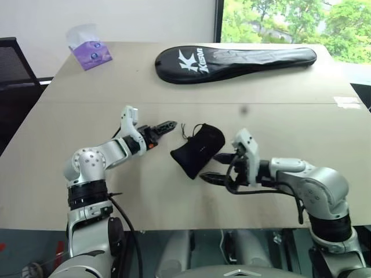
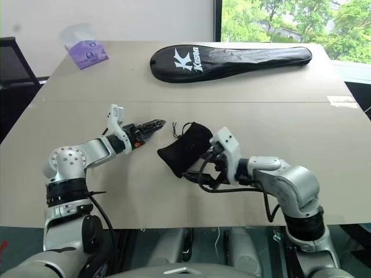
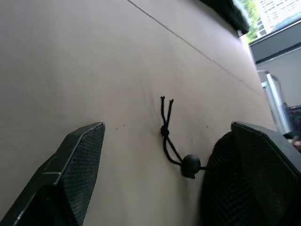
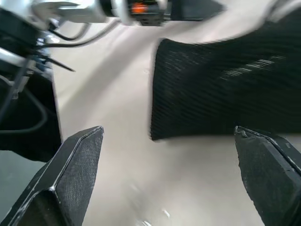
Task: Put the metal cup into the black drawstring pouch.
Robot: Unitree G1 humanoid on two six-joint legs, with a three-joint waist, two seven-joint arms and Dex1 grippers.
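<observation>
Centrally, the black drawstring pouch (image 1: 198,149) is lying on the tan table (image 1: 278,116), bulging, with its cord and bead (image 3: 189,165) trailing from its mouth on the side facing the left gripper (image 1: 167,127). That gripper is hovering just beside the cord end, its two fingers spread apart and holding nothing. On the pouch's other side, the right gripper (image 1: 215,168) is reaching in near the closed bottom corner, jaws wide and empty. Whether the metal cup is sitting inside the pouch cannot be told. Farther back, a long black racket cover (image 1: 232,61) and a purple tissue pack (image 1: 88,51) are resting well apart.
</observation>
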